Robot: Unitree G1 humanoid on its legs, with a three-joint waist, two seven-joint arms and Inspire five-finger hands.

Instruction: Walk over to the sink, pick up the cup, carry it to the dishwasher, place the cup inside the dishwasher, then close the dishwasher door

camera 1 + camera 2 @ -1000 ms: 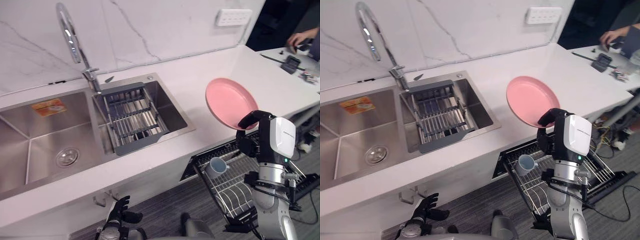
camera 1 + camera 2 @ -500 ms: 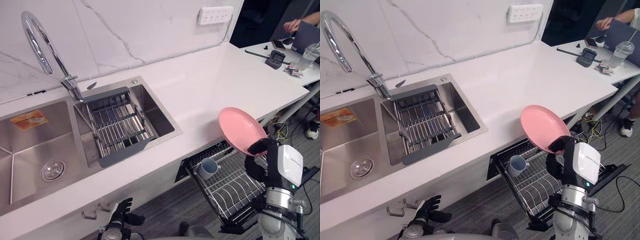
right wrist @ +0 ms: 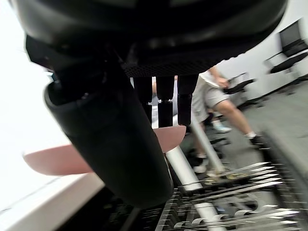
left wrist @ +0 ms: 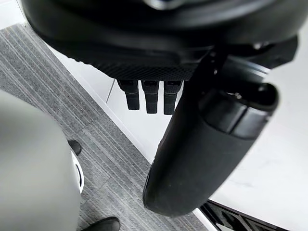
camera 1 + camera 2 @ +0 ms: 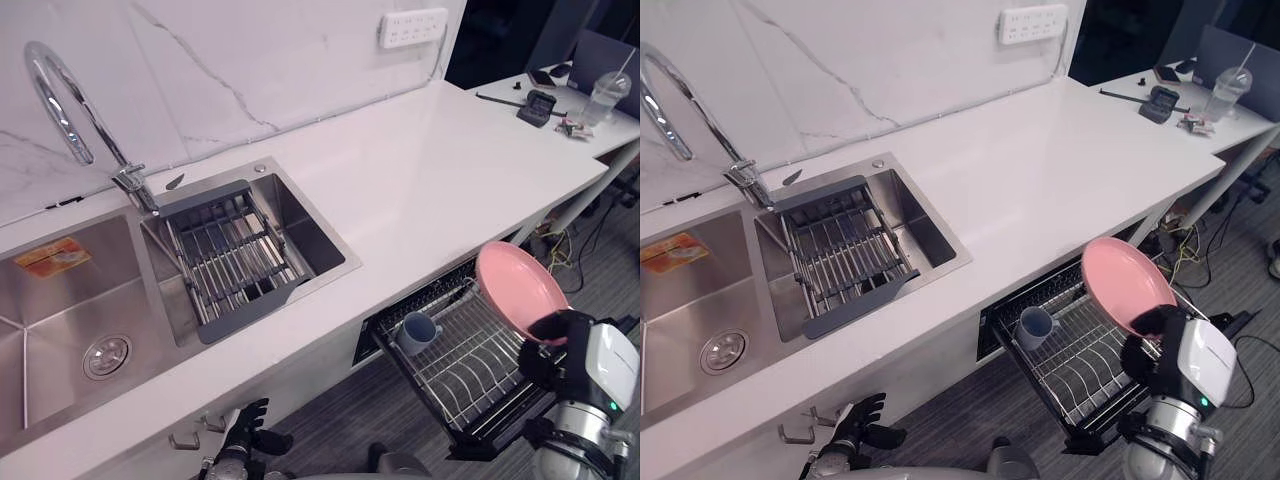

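You have one long white counter [image 5: 430, 190], smooth and glossy, running from lower left to upper right under a veined marble wall. Set into it at the left is one brushed steel sink [image 5: 50, 330] with two square basins. One grey slatted drain rack [image 5: 225, 255] sits across the right basin, and one curved chrome faucet [image 5: 60, 100] rises at the upper left.

Below the counter edge, at lower right, one wire dishwasher rack [image 5: 470, 370] is pulled out. The single cup [image 5: 416, 331], pale blue and round, lies on its side in the rack's far-left corner, in neither hand.

Your right hand [image 5: 562, 340] is at the lower right, raised over the rack, with fingers curled on one side and the thumb on the other, clamping the lower rim of one round, matte pink plate [image 5: 520, 290]. The plate tilts up and away from the hand, over the rack's right part.

Your left hand [image 5: 245, 430] hangs low at the bottom left, fingers loosely spread, holding nothing.
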